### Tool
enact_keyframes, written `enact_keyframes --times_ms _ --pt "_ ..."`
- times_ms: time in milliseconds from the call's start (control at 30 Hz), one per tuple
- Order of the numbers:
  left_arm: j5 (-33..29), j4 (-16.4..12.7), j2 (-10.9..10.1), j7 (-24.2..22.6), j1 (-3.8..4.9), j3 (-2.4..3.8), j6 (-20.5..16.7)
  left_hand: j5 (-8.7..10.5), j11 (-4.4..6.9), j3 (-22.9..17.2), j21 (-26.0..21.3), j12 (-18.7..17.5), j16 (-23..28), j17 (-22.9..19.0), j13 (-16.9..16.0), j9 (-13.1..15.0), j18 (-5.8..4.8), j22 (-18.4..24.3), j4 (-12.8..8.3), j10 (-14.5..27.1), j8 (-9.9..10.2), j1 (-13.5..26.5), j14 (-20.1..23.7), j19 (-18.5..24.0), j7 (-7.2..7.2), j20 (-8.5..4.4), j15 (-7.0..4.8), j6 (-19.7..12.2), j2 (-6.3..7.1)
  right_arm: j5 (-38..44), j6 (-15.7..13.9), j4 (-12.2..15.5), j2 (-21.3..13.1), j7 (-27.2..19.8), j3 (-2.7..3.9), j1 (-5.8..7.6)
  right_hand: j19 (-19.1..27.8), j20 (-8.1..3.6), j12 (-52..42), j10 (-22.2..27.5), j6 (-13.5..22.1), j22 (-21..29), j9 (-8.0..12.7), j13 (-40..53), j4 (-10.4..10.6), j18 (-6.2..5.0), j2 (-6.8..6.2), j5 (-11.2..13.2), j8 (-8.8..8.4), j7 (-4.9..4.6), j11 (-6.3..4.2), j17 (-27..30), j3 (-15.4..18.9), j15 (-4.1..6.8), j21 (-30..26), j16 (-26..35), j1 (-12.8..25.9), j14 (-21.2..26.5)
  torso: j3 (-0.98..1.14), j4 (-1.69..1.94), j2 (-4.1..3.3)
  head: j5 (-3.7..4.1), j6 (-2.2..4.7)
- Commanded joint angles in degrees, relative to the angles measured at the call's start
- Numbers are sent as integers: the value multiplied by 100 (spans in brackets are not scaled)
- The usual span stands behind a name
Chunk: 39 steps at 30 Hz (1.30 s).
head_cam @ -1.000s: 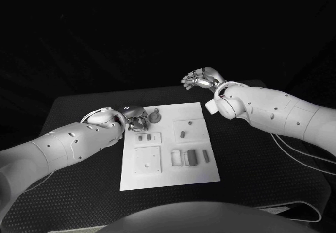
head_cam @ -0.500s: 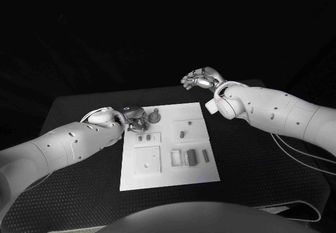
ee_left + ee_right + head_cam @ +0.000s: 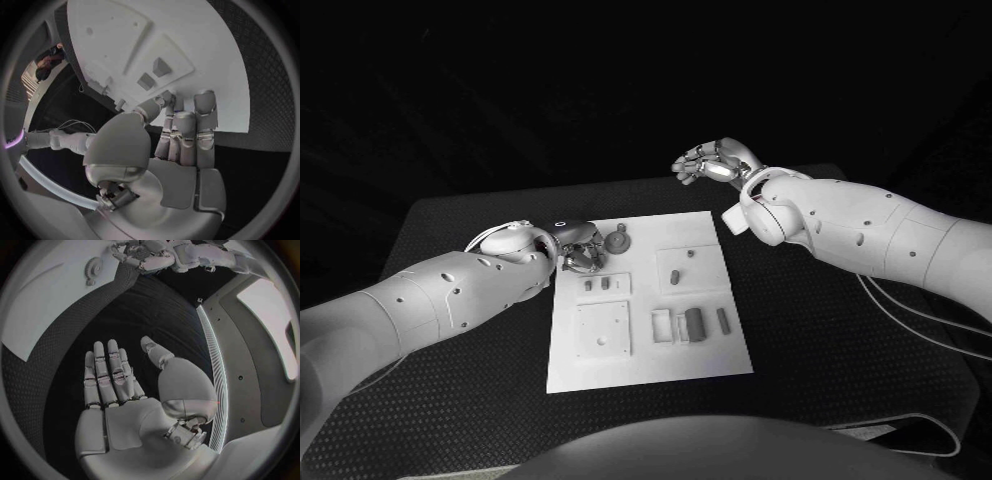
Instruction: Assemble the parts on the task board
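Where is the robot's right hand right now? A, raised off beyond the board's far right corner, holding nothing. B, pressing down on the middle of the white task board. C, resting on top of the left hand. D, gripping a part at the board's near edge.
A: in the head view the right hand hangs past the far right corner of the task board, and the right wrist view shows its fingers spread over bare table with nothing in them.
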<state>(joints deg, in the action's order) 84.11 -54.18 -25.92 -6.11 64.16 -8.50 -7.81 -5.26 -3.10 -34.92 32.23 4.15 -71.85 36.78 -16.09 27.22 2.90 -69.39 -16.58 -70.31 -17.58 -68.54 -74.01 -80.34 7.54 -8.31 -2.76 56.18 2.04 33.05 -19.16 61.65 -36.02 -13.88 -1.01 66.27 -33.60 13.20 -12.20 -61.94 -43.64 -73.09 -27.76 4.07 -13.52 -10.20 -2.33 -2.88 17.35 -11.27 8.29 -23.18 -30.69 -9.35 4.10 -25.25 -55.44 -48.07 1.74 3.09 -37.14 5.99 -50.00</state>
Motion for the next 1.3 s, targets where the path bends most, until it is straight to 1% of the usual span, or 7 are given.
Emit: enact_keyframes --times_ms 33,300,433,633,733,867,1300 --pt "36 17 -3 -9 -41 -29 113 35 -72 39 -38 -11 -20 -7 -6 -3 693 -10 -1 -5 -1 23 -1 9 43 -14 3 -24 8 36 6 1 4 -36 3 2 28 19 31 -4 41 -4 10 0 -8 -106 11 10 -38 -105 32 -9 -9 -24 -28 29 52 -3 1 0 -1 -1 0" --pt "-79 31 -20 -35 -41 -29 52 55 -108 57 -51 -36 -39 -24 -3 -76 716 -23 -2 105 162 -7 -2 -8 146 11 38 -316 76 34 -7 4 3 -38 3 2 29 20 33 -3 43 -4 11 -1 -8 -106 9 10 -38 -105 32 -9 -8 -24 -28 30 52 -2 7 0 1 -2 0" --pt "-145 34 -25 -49 -41 -29 110 67 -140 102 -61 -53 -45 -35 10 -102 728 -29 6 219 213 32 4 -13 197 37 68 -416 168 33 -11 5 0 -34 3 2 29 20 35 -2 44 -4 11 -1 -9 -106 4 10 -40 -106 33 -10 -7 -25 -28 31 53 -1 8 -1 -1 0 0" --pt "-159 40 -27 -99 -41 -29 156 52 -183 238 -85 -44 -52 -52 22 -137 766 -35 -3 380 287 102 25 -9 181 78 109 -583 300 33 -11 6 0 -31 3 2 32 21 40 4 52 -4 14 -3 -10 -106 -5 10 -45 -108 36 -10 -4 -26 -29 34 55 2 8 0 -1 4 0" --pt "-159 34 -29 -110 -41 -28 126 80 -205 335 -99 -45 -61 -61 24 -191 787 -39 -1 464 416 129 35 -13 120 100 131 -847 352 33 11 8 -3 -18 3 2 33 21 42 5 54 -4 15 -3 -10 -106 -7 10 -46 -109 36 -10 -4 -26 -29 35 55 3 7 0 -4 7 0" --pt "-159 38 -39 -105 -41 -28 107 101 -225 433 -122 -38 -70 -73 20 -219 813 -39 -4 543 496 128 45 -10 78 121 150 -1041 358 33 7 7 -4 -16 3 2 32 21 42 6 54 -4 15 -3 -10 -106 -5 10 -46 -109 37 -10 -5 -26 -29 35 55 2 7 2 -2 3 0" --pt "-159 55 -120 -65 -41 -22 33 97 -239 499 -149 -22 -85 -90 3 -218 839 -42 -2 594 514 78 56 -17 84 143 164 -1144 342 37 8 8 -7 -3 3 2 36 21 47 9 58 -4 16 -4 -15 -106 -11 10 -48 -111 38 -11 -6 -27 -30 38 50 5 5 0 -3 -10 1"
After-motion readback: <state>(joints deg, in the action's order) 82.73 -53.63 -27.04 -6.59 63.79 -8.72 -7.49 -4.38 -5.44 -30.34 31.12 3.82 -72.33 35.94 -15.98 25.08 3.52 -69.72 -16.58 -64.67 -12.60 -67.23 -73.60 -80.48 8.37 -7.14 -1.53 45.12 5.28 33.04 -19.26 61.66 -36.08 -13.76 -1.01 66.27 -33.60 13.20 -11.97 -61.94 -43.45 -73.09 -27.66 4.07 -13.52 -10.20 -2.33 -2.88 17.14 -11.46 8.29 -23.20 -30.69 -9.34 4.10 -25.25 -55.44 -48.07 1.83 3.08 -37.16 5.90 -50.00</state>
